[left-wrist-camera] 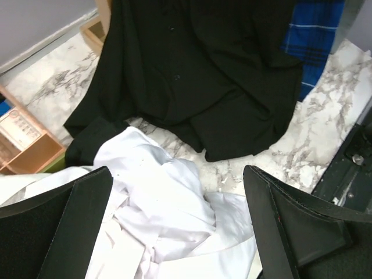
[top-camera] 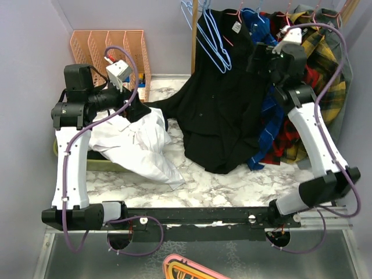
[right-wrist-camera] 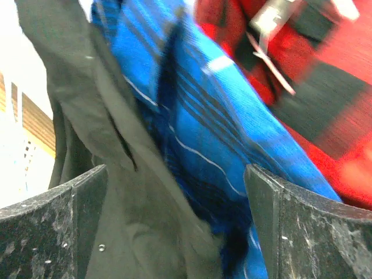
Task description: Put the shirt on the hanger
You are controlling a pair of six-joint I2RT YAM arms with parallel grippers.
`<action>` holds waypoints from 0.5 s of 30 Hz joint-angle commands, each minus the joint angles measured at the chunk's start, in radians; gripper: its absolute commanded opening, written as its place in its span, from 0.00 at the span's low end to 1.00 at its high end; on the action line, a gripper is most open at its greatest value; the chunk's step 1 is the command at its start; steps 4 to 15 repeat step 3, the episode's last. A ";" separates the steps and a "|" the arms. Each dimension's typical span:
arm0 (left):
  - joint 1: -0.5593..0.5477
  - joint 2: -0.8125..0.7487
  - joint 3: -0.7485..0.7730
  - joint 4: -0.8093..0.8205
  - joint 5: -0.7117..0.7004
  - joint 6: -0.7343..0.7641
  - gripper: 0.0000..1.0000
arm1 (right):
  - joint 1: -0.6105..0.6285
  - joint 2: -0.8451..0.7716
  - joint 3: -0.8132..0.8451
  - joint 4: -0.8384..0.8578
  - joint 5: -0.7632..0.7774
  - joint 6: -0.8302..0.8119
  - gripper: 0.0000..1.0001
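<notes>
No legible text. White neck tag (top-camera: 236, 27) on black shirt (top-camera: 221, 99), far middle: too small to read. Printed card (left-wrist-camera: 17, 129), far left: blurred.

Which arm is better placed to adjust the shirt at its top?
Right: the right gripper is open up by the shirt's top and the blue plaid shirt; the left gripper hangs open, high over the white garment.

Plain pale lavender-grey walls (top-camera: 35, 35) enclose the bay on the left and rear. A white marble-patterned tabletop (top-camera: 232, 186) forms the work surface, evenly lit. A peach slotted plastic file organiser (top-camera: 110, 46) stands in the rear left corner. A vertical light wooden post (top-camera: 194, 40) rises just beside it. A black metal rail (top-camera: 197, 215) runs along the near edge, above a dull grey metal panel (top-camera: 232, 256).
</notes>
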 commanded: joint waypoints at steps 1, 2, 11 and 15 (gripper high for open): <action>0.027 -0.011 0.006 -0.002 -0.096 -0.018 0.98 | -0.005 -0.122 -0.083 -0.144 0.288 0.302 1.00; 0.032 -0.014 0.003 -0.001 -0.112 -0.020 0.98 | 0.001 -0.137 -0.099 -0.204 0.321 0.356 1.00; 0.035 -0.020 -0.004 0.004 -0.140 -0.025 0.98 | 0.010 -0.151 -0.117 -0.265 0.355 0.413 1.00; 0.035 -0.020 -0.004 0.004 -0.140 -0.025 0.98 | 0.010 -0.151 -0.117 -0.265 0.355 0.413 1.00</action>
